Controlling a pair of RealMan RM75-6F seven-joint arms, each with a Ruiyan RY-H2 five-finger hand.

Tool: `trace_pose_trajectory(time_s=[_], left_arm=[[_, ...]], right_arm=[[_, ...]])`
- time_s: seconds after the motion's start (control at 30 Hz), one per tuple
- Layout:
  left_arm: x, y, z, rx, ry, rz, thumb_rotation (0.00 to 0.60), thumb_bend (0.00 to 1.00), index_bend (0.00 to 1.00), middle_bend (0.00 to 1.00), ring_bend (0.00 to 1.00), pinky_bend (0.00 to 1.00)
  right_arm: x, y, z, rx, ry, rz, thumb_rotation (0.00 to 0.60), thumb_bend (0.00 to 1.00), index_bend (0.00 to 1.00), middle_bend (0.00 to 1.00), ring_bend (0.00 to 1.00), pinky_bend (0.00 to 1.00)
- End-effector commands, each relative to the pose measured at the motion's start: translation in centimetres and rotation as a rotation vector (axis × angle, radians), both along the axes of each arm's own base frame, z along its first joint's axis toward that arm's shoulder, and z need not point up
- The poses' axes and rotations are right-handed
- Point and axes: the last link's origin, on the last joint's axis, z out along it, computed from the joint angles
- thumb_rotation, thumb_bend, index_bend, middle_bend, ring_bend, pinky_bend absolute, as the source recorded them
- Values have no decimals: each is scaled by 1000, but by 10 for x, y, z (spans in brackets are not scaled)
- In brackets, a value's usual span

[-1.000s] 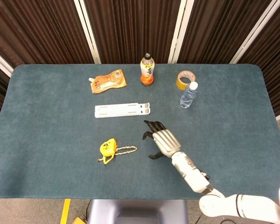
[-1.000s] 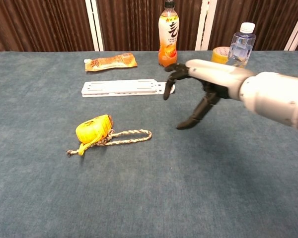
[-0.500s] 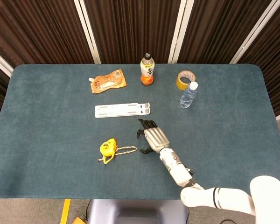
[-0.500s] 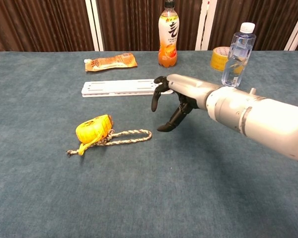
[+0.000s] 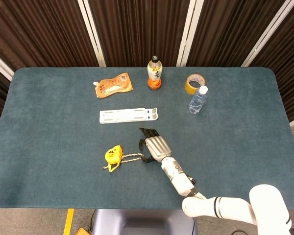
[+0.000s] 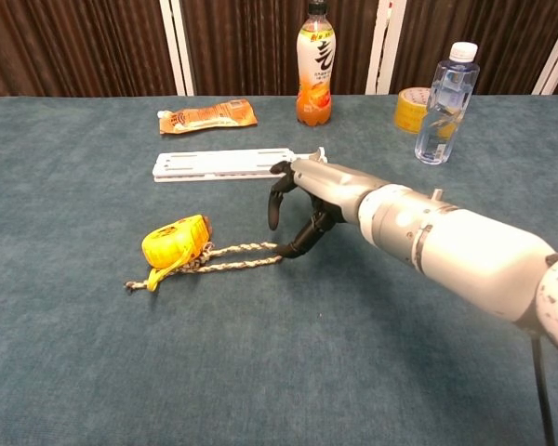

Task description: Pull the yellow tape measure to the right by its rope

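The yellow tape measure (image 5: 112, 155) (image 6: 175, 240) lies on the blue cloth at the front left of centre. Its braided rope (image 5: 132, 156) (image 6: 242, 255) runs in a loop to the right of it. My right hand (image 5: 153, 147) (image 6: 302, 200) hovers over the loop's right end with its fingers apart. The thumb tip (image 6: 286, 250) comes down at the rope's end, and whether it touches the rope is unclear. The other fingertips (image 6: 272, 216) hang above the cloth. Nothing is gripped. My left hand shows in neither view.
A white flat rail (image 5: 128, 115) (image 6: 228, 163) lies just behind the hand. Further back are an orange pouch (image 5: 114, 84), an orange drink bottle (image 5: 155, 73), a roll of brown tape (image 5: 192, 83) and a clear water bottle (image 5: 198, 100).
My right hand has moved left and down across the cloth, from well right of the rope to its loop end. The tape measure and rope have not moved.
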Motion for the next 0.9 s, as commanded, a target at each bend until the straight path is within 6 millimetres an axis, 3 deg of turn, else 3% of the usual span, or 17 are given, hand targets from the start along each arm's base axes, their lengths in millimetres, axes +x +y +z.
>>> trace_pose_trajectory(time_s=[0.03, 0.67, 0.9], left_arm=[[0, 0, 0, 0, 0, -3, 600, 448, 47, 0, 0, 117], [0, 0, 1, 0, -5, -4, 600, 448, 49, 0, 0, 117], [0, 0, 1, -1, -5, -2, 600, 448, 49, 0, 0, 117]], right_arm=[[1, 0, -4, 4, 1, -3, 600, 363, 602, 110, 104, 0], [5, 3, -21, 28, -3, -16, 600, 394, 598, 110, 104, 0], [7, 4, -22, 31, -18, -17, 600, 439, 690, 130, 112, 0]])
